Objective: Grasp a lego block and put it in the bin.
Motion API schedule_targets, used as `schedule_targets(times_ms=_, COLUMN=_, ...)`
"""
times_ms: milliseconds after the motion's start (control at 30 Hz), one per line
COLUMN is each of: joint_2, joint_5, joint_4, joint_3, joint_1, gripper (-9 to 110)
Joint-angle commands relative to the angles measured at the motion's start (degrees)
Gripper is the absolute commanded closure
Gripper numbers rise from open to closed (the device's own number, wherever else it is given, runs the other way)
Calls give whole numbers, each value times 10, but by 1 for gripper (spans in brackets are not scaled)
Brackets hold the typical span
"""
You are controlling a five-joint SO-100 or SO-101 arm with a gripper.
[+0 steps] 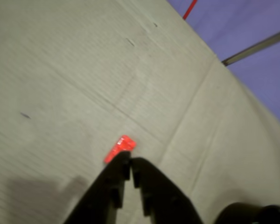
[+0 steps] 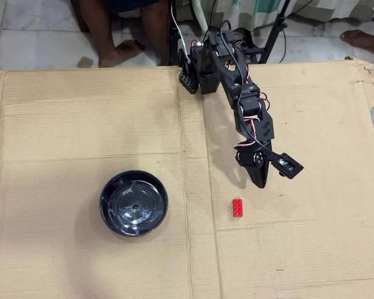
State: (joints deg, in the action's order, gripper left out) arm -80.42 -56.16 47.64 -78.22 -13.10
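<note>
Lego block [image 2: 237, 207], small and bright red, lies flat on the brown cardboard sheet [image 2: 87, 118]. In the overhead view it sits to the right of the black bowl [image 2: 134, 203], well apart from it, with a cardboard fold line running between them. The bowl is round, shiny and has nothing in it. The black robot arm [image 2: 237, 87] reaches out from the top edge of the cardboard. Its gripper [image 2: 260, 184] hangs near the block, a little up and to the right of it in that view. In the wrist view the two black fingers [image 1: 115, 179] come to a point with only a thin gap between them, so the gripper [image 1: 131, 161] is almost closed and holds nothing. The red block [image 1: 120, 148] shows just past the fingertips.
</note>
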Motion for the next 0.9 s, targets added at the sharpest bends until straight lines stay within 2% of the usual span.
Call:
schedule_targets(times_ms=0, joint_2=-6, joint_5=-44, joint_4=-5, joint_3=26, joint_1=1, gripper=101)
schedule_targets(times_ms=300, joint_2=47, joint_5=-139, joint_4=-4, joint_3=28, joint_1=11, gripper=101)
schedule_targets(times_ms=600, joint_2=69, joint_5=-151, joint_4=-3, joint_3=28, joint_1=17, gripper=101)
schedule_targets(times_ms=867, joint_2=88, joint_5=-151, joint_4=-3, joint_3=27, joint_1=23, gripper=83)
